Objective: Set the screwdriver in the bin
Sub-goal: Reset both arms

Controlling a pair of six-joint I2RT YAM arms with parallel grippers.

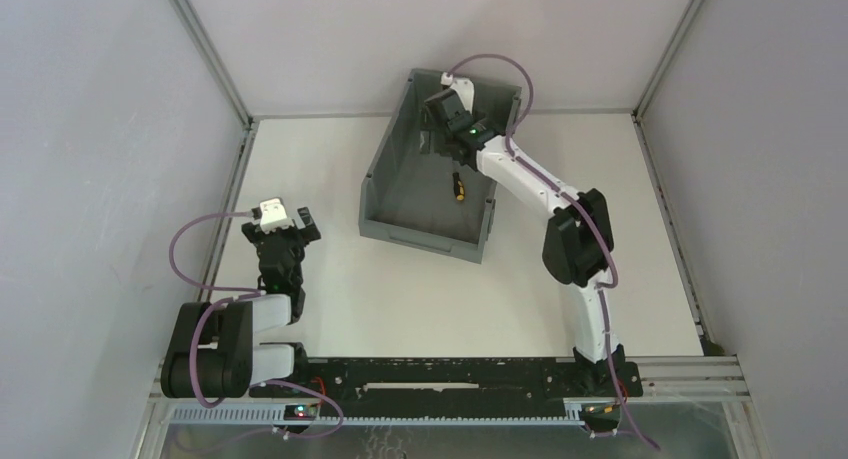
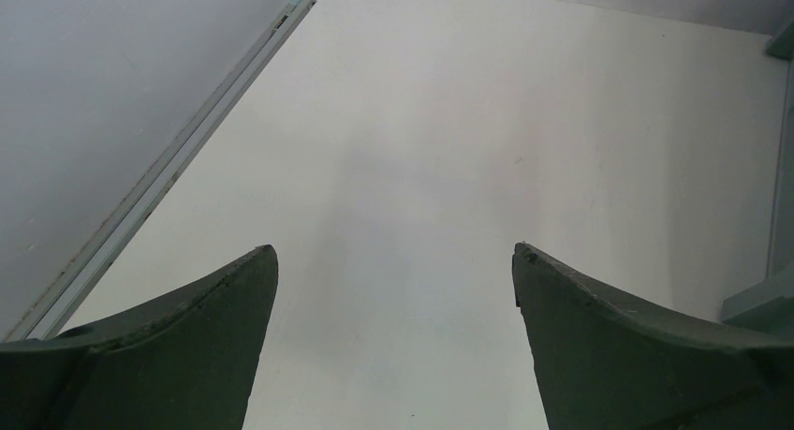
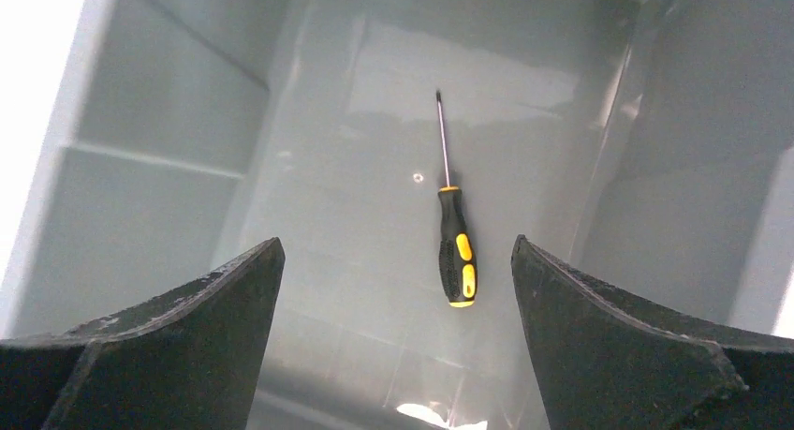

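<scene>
White tabletop (image 1: 400,299) fills a booth with grey walls, and both arms are bolted along its near edge.

Right gripper (image 3: 396,247) hangs over the bin (image 1: 384,174), its two dark fingers spread wide with nothing between them. Seen from the right wrist, the screwdriver (image 3: 456,252) lies flat on the bin floor below the gap between the fingers, clear of both. Its black and yellow handle is nearer the camera and the thin shaft points away. From the top view it rests near the bin's right wall, about midway along its length. The bin sits at a slant toward the far side of the tabletop, with its lower front side turned toward the arms.

Left gripper (image 2: 395,252) is well apart from the bin, near the left edge of the tabletop. Its fingers are also spread and hold nothing, with only bare white surface showing between them.
</scene>
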